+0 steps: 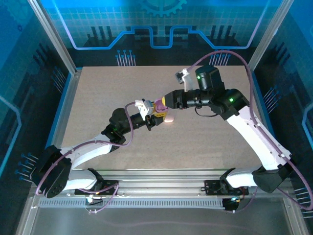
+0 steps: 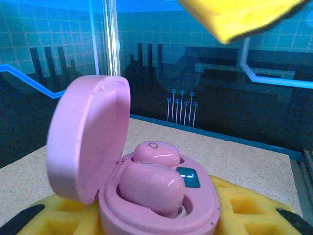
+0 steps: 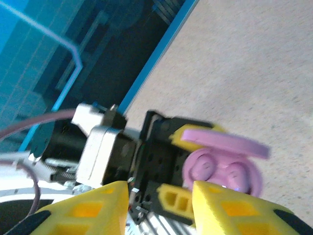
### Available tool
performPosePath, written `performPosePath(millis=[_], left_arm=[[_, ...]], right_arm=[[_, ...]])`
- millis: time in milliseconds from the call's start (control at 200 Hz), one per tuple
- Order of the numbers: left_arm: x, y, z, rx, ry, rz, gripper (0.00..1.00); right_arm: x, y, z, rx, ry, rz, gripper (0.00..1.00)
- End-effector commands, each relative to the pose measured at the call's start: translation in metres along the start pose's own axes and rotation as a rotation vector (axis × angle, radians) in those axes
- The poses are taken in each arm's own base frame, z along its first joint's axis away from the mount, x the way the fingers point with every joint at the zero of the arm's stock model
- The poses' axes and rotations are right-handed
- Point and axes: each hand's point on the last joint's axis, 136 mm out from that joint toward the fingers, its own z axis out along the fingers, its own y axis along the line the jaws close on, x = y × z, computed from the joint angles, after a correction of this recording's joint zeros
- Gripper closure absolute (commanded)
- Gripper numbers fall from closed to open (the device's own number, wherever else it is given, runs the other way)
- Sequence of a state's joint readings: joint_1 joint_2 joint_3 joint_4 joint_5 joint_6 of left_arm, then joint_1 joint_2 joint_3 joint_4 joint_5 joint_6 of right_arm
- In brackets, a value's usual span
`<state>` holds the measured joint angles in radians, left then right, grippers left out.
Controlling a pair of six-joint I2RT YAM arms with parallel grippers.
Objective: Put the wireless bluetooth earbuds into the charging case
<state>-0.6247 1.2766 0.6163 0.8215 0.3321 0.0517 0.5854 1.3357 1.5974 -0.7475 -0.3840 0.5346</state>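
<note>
Two pink earbuds (image 2: pixel 151 188) sit side by side in the wells of the open charging case (image 2: pixel 161 223). The one closer to the left wrist camera looks slightly raised from its well, and the other lies lower behind it. A small teal panel (image 2: pixel 188 177) shows inside the case just beside them. The case's lid (image 2: pixel 88 147) stands swung up and back on its hinge.

The case is off the surface (image 1: pixel 205 137), held in the left claw (image 1: pixel 156 113). That claw's yellow fingers (image 2: pixel 244 205) press against the case body from either side and are closed firmly on it.

The right claw (image 3: pixel 161 210) hangs just above and beside the case. Its two yellow fingers stand apart with nothing between them, so it is open and empty. One of its fingers (image 2: pixel 239 17) shows above the case in the left wrist view, clear of the lid and not touching it.

From above, both arms reach in and meet at the case near the middle of the surface. The left claw comes at the case from the lower left and the right claw from the upper right. A pale pink oval piece (image 1: pixel 168 119) lies on the surface just beside the case, on its right and a little nearer the arm bases. Neither claw touches it.
</note>
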Motion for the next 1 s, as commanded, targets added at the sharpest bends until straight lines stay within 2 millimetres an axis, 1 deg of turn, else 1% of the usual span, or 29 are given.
performPosePath(millis=[0, 120, 165, 205, 325, 410, 465, 560, 705, 860, 996], left_arm=[[-0.031, -0.013, -0.002, 0.056, -0.09, 0.038, 0.6], [-0.035, -0.017, -0.002, 0.081, -0.097, 0.036, 0.6], [-0.037, -0.018, -0.003, 0.085, -0.101, 0.036, 0.6], [-0.038, -0.018, -0.003, 0.086, -0.103, 0.033, 0.6], [-0.042, -0.018, -0.002, 0.088, -0.11, 0.028, 0.6], [-0.042, -0.016, -0.002, 0.077, -0.116, 0.024, 0.6], [-0.042, -0.014, -0.001, 0.068, -0.12, 0.018, 0.6], [-0.043, -0.013, 0.0, 0.065, -0.128, 0.011, 0.6], [-0.046, -0.014, 0.002, 0.074, -0.137, 0.004, 0.6], [-0.048, -0.018, 0.004, 0.106, -0.141, -0.012, 0.59], [-0.051, -0.018, 0.004, 0.108, -0.154, -0.019, 0.59]], right_arm=[[-0.025, -0.023, -0.009, 0.106, -0.081, 0.013, 0.53], [-0.031, -0.035, 0.002, 0.111, -0.038, 0.051, 0.49], [-0.03, -0.038, 0.009, 0.1, -0.009, 0.061, 0.46], [-0.028, -0.039, 0.016, 0.084, 0.021, 0.067, 0.45], [-0.013, -0.043, 0.035, 0.046, 0.123, 0.094, 0.43], [-0.001, -0.044, 0.041, 0.02, 0.175, 0.102, 0.43], [0.007, -0.042, 0.042, -0.009, 0.197, 0.099, 0.44], [0.019, -0.04, 0.038, -0.046, 0.206, 0.106, 0.44], [0.036, -0.038, 0.031, -0.139, 0.219, 0.17, 0.44], [0.045, -0.035, 0.031, -0.259, 0.229, 0.24, 0.4], [0.049, -0.022, 0.031, -0.412, 0.271, 0.28, 0.4]])
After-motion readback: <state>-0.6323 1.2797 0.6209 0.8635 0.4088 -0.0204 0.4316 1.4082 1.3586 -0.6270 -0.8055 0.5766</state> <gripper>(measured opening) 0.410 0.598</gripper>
